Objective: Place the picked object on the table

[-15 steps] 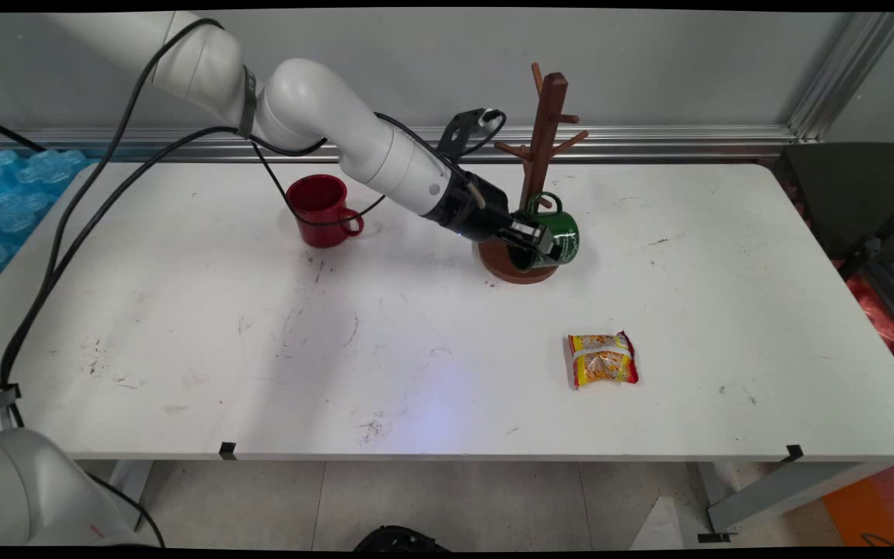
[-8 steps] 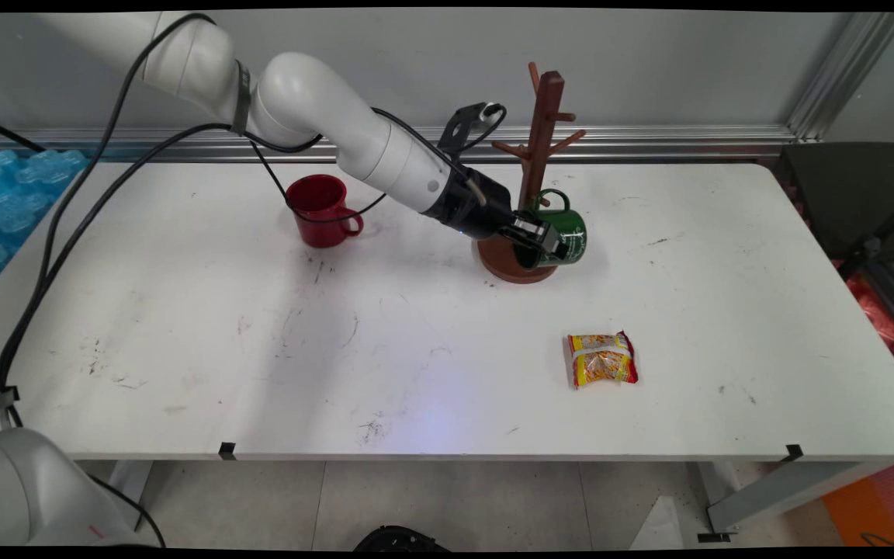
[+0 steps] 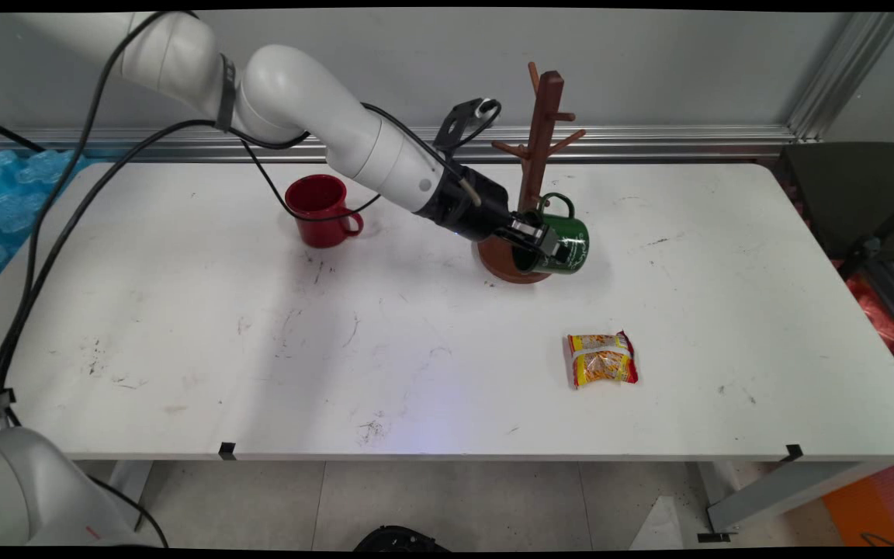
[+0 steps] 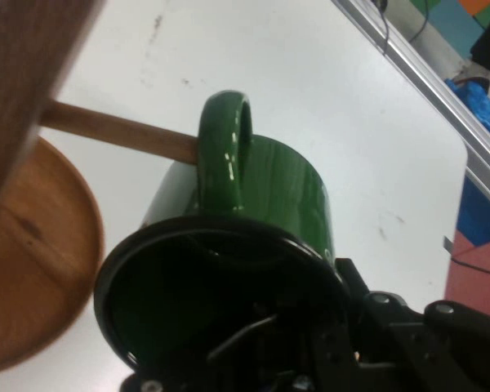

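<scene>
Since a second ago your gripper (image 3: 540, 238) has carried the green mug (image 3: 567, 244) a bit to the right, away from the post of the brown mug tree (image 3: 538, 147). You've got the fingers clamped on the mug's rim, mug tipped sideways, low beside the tree's round base. Hand view shows a peg's tip right at the mug's handle (image 4: 224, 147). Red mug (image 3: 321, 210) sits well off to the left on the white table (image 3: 183, 326), yellow snack packet (image 3: 602, 359) nearer the front edge.
</scene>
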`<move>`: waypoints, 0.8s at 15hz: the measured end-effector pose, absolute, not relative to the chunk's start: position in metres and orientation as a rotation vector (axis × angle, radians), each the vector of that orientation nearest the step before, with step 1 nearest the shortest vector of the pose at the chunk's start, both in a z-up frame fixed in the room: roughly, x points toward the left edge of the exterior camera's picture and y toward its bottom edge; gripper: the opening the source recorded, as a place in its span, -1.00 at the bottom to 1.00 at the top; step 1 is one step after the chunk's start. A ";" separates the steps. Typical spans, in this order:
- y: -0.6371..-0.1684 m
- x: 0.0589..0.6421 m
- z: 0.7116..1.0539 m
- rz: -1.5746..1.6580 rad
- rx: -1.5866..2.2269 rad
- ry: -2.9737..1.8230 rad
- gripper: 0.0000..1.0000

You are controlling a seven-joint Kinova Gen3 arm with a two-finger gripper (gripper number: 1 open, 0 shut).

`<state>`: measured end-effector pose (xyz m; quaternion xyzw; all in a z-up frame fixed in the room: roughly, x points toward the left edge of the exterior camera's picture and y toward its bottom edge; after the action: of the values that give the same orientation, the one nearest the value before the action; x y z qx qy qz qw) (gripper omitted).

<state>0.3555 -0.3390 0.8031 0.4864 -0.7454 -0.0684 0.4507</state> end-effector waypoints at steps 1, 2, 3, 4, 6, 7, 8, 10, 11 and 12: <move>-0.336 0.355 0.805 -0.173 1.196 -1.844 -1.00; -0.333 0.354 0.807 -0.179 1.188 -1.847 -1.00; -0.330 0.354 0.809 -0.182 1.182 -1.848 -1.00; -0.328 0.353 0.812 -0.186 1.176 -1.849 -1.00; -0.323 0.353 0.815 -0.189 1.169 -1.851 -1.00; -0.320 0.353 0.818 -0.191 1.163 -1.854 -1.00; -0.317 0.354 0.821 -0.192 1.159 -1.857 -1.00; -0.312 0.358 0.826 -0.187 1.148 -1.873 -1.00; -0.309 0.360 0.828 -0.181 1.140 -1.891 -1.00; -0.306 0.363 0.831 -0.173 1.129 -1.914 -1.00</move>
<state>0.3634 -0.3061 0.8306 0.4547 -0.7708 -0.0697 0.4406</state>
